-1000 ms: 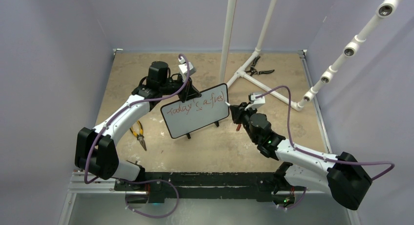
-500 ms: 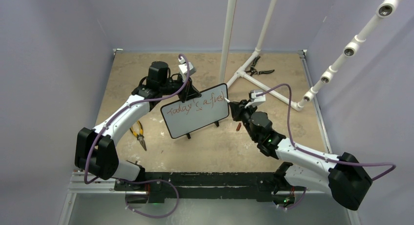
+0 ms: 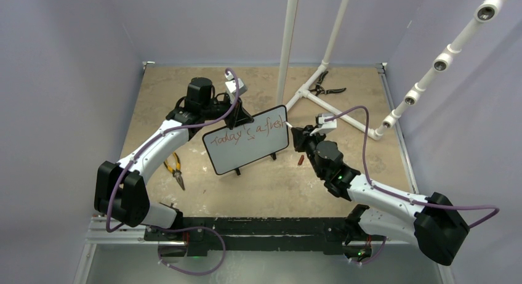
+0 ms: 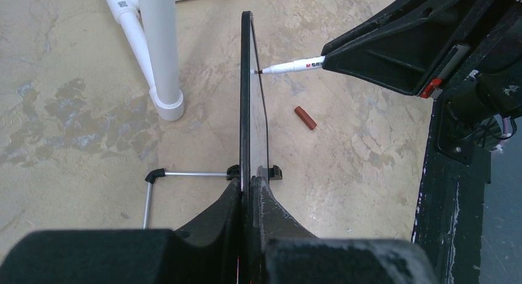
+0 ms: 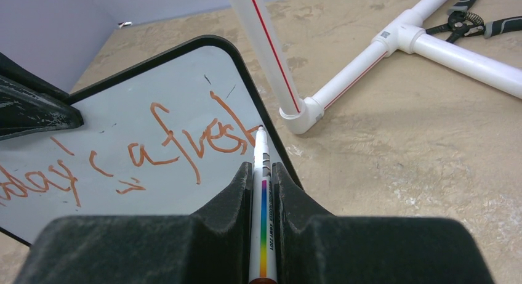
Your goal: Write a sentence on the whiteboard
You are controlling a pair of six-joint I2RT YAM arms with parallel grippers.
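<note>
1. top view: the whiteboard (image 3: pixel 246 142) stands mid-table (image 3: pixel 265 185); of the sentence (image 3: pixel 246 133), "today's a fres.." is done and "start" is not yet written.
2. left wrist: left gripper (image 4: pixel 249 182) fingers are clamped on the whiteboard's edge.
3. right wrist: right gripper (image 5: pixel 263 170) is clamped on the marker (image 5: pixel 261 151), its tip at the board's right edge, likely finishing the "h".

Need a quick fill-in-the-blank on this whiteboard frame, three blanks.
1. The left gripper is shut on the ____'s edge.
2. The right gripper is shut on a white ____, its tip at the red writing.
3. The small red cylinder lies on the ____.
Missing: whiteboard; marker; table.
</note>
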